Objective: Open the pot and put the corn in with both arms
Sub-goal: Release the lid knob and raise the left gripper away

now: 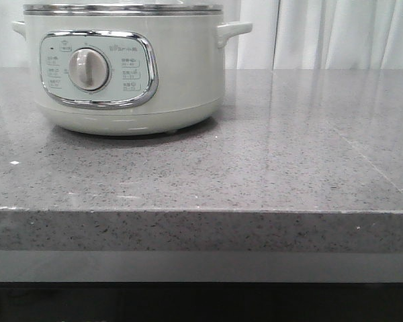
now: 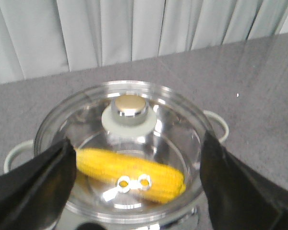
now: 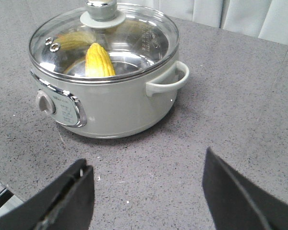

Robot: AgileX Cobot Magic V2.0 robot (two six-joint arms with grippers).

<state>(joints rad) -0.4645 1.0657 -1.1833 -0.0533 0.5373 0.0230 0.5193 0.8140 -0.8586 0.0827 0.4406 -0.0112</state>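
Note:
The pale grey-green pot (image 1: 127, 74) stands at the back left of the counter, its dial facing me. A glass lid (image 3: 134, 38) with a metal knob (image 2: 128, 106) sits on its rim. The yellow corn (image 2: 129, 173) lies inside the pot under the lid and also shows through the glass in the right wrist view (image 3: 99, 60). My left gripper (image 2: 137, 143) hangs open above the lid, its fingers on either side of it and touching nothing. My right gripper (image 3: 146, 160) is open over bare counter, a short way from the pot's side handle (image 3: 169, 81). Neither gripper shows in the front view.
The grey speckled counter (image 1: 289, 154) stretches to the right of the pot, and its front edge (image 1: 201, 211) runs across the front view. White curtains (image 1: 336, 33) hang behind the counter.

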